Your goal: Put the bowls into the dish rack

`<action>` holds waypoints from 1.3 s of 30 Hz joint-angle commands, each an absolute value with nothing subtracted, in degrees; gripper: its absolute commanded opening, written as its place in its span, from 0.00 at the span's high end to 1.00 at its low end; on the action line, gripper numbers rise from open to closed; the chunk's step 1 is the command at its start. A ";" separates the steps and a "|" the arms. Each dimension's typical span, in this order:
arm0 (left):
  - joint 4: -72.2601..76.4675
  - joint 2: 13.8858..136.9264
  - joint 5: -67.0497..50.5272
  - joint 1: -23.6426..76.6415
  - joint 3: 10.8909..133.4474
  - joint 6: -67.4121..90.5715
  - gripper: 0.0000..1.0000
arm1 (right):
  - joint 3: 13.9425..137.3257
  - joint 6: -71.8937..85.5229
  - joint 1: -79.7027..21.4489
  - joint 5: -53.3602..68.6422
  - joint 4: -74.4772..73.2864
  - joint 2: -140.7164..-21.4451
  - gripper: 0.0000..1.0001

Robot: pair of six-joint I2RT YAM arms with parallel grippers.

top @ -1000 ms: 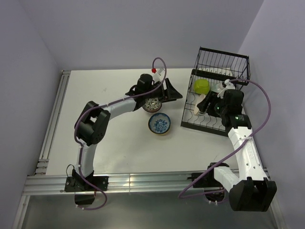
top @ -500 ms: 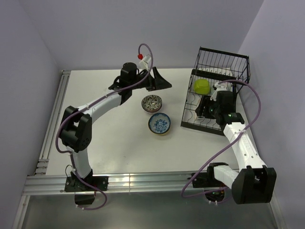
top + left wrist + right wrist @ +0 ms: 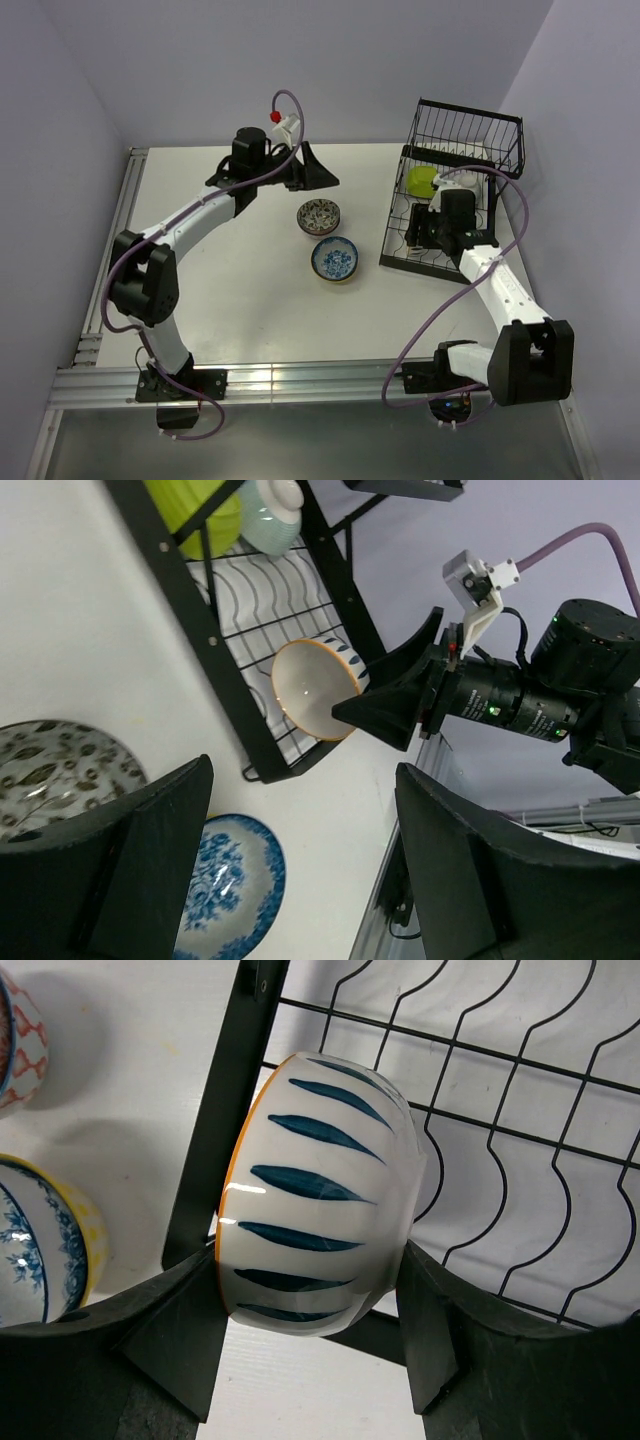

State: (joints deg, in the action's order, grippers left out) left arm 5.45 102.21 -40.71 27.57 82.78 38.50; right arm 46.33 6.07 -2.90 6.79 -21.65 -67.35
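Note:
A cream bowl [image 3: 315, 1230] with blue stripes and an orange rim stands on its side, and my right gripper [image 3: 310, 1260] is shut on it over the front left bar of the black dish rack [image 3: 225, 1130]. In the left wrist view its cream inside [image 3: 310, 685] faces the camera. A lime-green bowl [image 3: 422, 180] and a pale teal bowl [image 3: 275, 505] sit in the dish rack [image 3: 450, 255]. A dark floral bowl [image 3: 320, 215] and a blue-and-white bowl [image 3: 334, 259] rest on the table. My left gripper [image 3: 312, 172] hangs open and empty, above and behind them.
The rack's tall wire basket [image 3: 470, 130] rises at its far end, close to the right wall. The right arm's purple cable [image 3: 440, 310] loops over the table beside the rack. A metal rail [image 3: 115, 240] runs along the table's left edge.
My left arm has lifted and swung back to the left, away from the dark floral bowl, its jaws a little wider. My right gripper has lowered the striped bowl over the rack's front.

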 commanded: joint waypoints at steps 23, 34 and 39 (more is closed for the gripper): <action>1.41 95.45 -43.77 19.86 79.01 32.87 0.20 | 49.66 1.85 -8.87 -2.02 -16.17 -75.23 1.00; -1.39 93.78 -43.07 18.63 77.52 29.71 0.13 | 53.26 3.07 -10.81 -4.31 -20.04 -80.07 0.81; -2.55 92.99 -42.36 18.46 76.47 28.39 0.12 | 53.61 3.51 -10.81 -4.31 -20.56 -79.19 0.39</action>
